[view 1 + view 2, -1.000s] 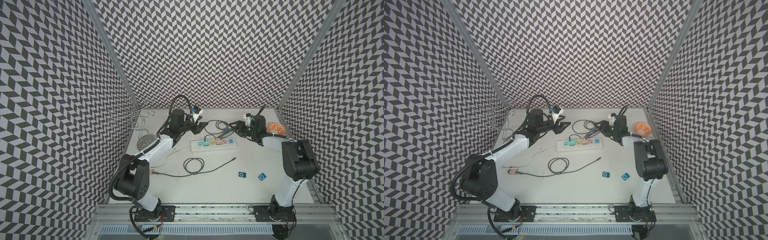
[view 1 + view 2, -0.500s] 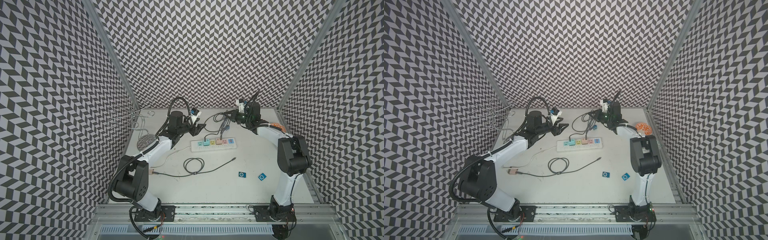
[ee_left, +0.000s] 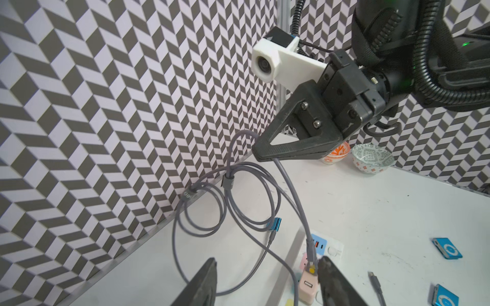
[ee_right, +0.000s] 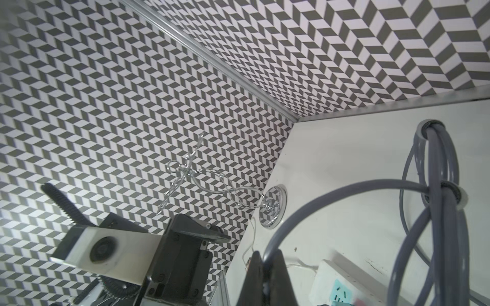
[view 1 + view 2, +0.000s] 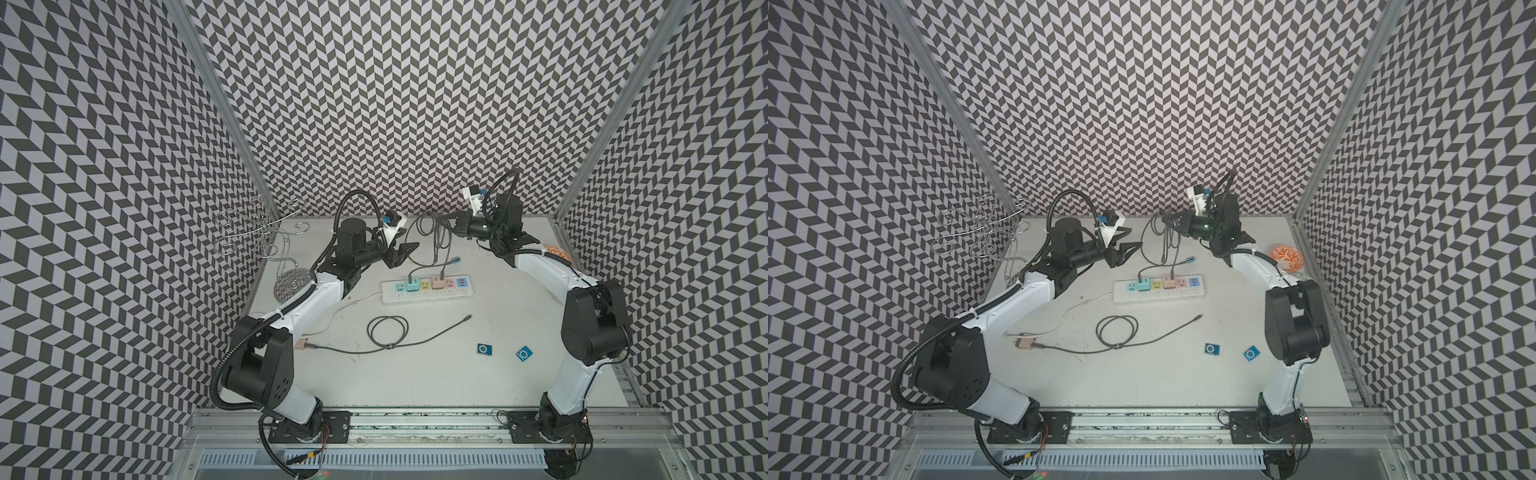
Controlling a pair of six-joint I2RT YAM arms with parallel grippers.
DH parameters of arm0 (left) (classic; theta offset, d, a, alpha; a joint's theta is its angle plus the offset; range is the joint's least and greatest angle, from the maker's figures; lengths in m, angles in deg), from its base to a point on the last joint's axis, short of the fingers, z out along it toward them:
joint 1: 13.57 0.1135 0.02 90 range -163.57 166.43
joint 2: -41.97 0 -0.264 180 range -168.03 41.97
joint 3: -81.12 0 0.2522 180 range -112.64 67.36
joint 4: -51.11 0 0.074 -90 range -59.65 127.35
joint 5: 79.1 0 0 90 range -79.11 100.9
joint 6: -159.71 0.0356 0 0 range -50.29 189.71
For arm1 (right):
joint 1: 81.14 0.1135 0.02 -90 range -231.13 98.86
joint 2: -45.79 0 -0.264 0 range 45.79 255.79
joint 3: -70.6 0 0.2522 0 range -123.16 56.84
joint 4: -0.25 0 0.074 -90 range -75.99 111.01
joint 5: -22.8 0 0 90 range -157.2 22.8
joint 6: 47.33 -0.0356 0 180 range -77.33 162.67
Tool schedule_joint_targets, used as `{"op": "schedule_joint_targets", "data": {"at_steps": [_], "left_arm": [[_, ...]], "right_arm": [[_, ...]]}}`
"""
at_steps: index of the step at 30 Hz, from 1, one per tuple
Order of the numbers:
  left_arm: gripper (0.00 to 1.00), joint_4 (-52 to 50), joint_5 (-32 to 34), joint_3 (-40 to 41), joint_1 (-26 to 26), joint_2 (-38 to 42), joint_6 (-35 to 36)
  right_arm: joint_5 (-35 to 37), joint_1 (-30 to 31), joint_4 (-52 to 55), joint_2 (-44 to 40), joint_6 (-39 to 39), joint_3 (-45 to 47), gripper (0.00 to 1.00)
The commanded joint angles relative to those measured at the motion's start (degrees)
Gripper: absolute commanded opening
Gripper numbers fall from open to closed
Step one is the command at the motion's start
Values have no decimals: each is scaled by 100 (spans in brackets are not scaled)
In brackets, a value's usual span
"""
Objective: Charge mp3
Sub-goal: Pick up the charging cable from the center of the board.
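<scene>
**Cable raised at the far edge; players unplugged at the near right**

My right gripper (image 3: 255,154) is pinched fully shut on the grey cable (image 4: 434,159). It holds the bundled loops in the air over the far edge of the table (image 5: 415,382). One strand runs down to a pink adapter (image 5: 437,282) seated in the power strip (image 5: 428,296). My left gripper (image 5: 405,254) hangs roughly half open and empty, just left of the loops.

The left player (image 5: 484,349) and the right player (image 5: 525,353), both blue, lie flat at the near right. They are well apart from both grippers, with nothing plugged into them.

I judge each player light, rigid and smooth, so apt to skid if nudged. I would take one across its two opposite edges, leaving the socket edge free. The cable is limp and will sag and swing, so I would hold it just behind its free end. A third blue player, on a cable's end, shows below the loops; I cannot tell whether it dangles or rests on the table.
</scene>
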Motion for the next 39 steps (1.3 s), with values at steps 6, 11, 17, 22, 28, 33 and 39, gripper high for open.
{"op": "schedule_joint_targets", "data": {"at_steps": [6,11,17,22,28,33,39], "left_arm": [[61,405,-216,-360,-377,-304,-236],[61,379,-145,-500,-564,-498,-259],[56,256,-146,-719,-713,-729,-264],[30,123,-133,-803,-714,-830,-308],[0,5,-166,-770,-649,-677,-226],[0,-34,-159,-585,-439,-316,-202],[0,-142,-204,-711,-248,-107,-145]], "right_arm": [[-247,136,-780,-532,-235,107,5],[-242,239,-833,-655,-262,194,5],[-195,330,-828,-754,-219,282,6],[-158,332,-746,-816,-101,317,7],[-74,221,-503,-838,213,318,23],[19,-236,-308,-886,525,415,43],[331,-355,391,-963,1719,436,54]]}}
